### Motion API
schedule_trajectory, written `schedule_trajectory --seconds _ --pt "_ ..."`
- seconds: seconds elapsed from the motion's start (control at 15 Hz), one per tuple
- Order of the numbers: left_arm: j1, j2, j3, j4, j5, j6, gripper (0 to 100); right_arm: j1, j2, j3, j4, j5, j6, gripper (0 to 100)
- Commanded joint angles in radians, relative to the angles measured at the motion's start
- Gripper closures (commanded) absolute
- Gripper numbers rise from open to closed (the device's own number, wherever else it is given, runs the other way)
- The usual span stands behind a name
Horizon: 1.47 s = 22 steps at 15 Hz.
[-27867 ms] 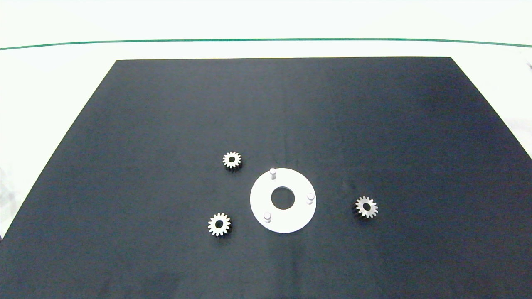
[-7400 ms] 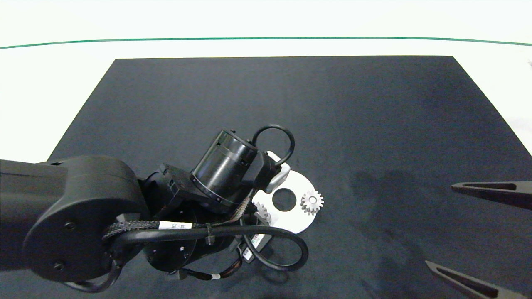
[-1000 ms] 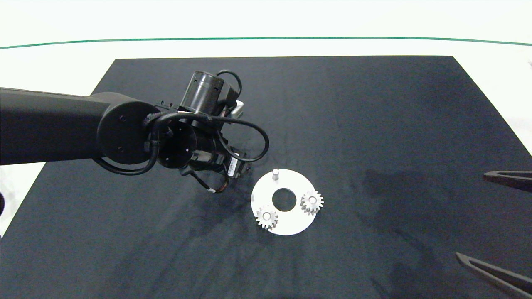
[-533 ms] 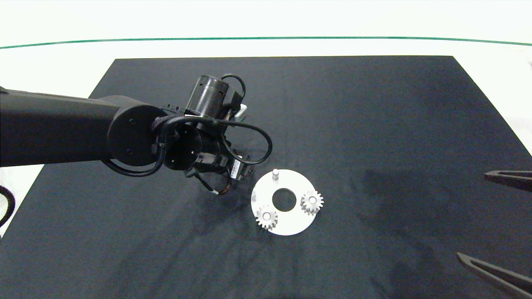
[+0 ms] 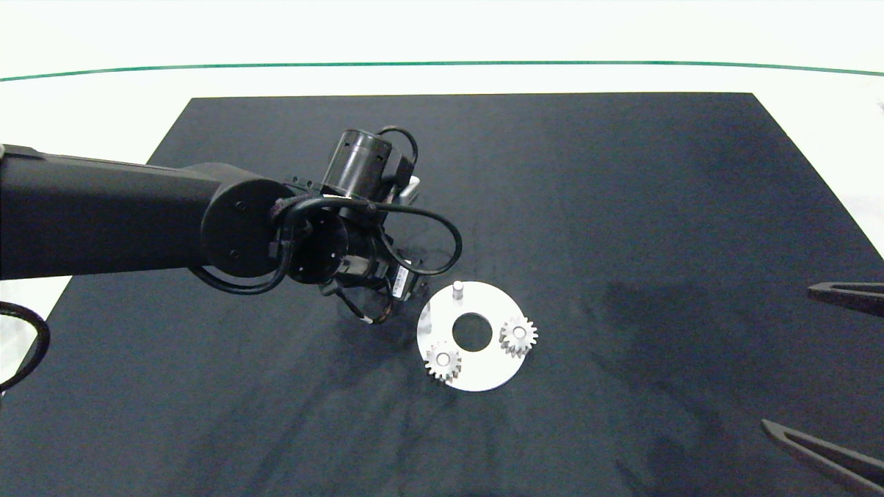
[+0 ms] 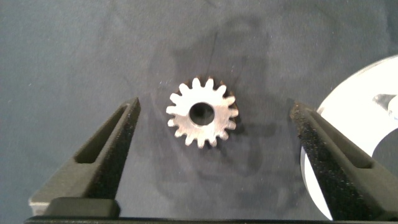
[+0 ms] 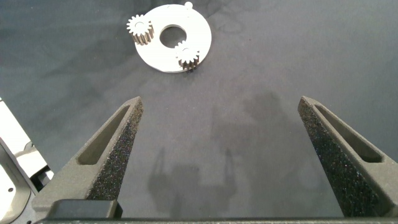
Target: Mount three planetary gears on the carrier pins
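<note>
The left gripper (image 6: 211, 124) hangs spread wide over the last loose gear (image 6: 202, 112), which lies flat on the black mat (image 5: 621, 207) between the two foam-faced fingers (image 6: 115, 146), touching neither. To do this pick well, I judge the fingers should drop straight down and close evenly on opposite teeth, keeping the gear level — a tilted bore would likely jam on the pin. In the head view the left arm (image 5: 103, 210) reaches in across the mat, its wrist bent downward just beside the white carrier disc (image 5: 487, 373). On that disc two gears (image 5: 443, 361) (image 5: 519, 335) already sit on pins; the third pin (image 5: 456, 288) stands bare. The right gripper (image 7: 227, 162) is parked well off to the side — released, holding nothing.
</note>
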Motion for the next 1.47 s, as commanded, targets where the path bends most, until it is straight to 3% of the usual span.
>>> schedule_trajectory --seconds 0.07,1.47 --pt "-0.001 0.020 -0.022 0.006 0.002 0.000 10 0.000 -0.001 0.000 0.000 -0.001 -0.004 0" --pt "-0.005 0.031 -0.039 0.029 0.002 -0.035 52 0.000 -0.013 -0.001 -0.001 -0.001 -0.005 0"
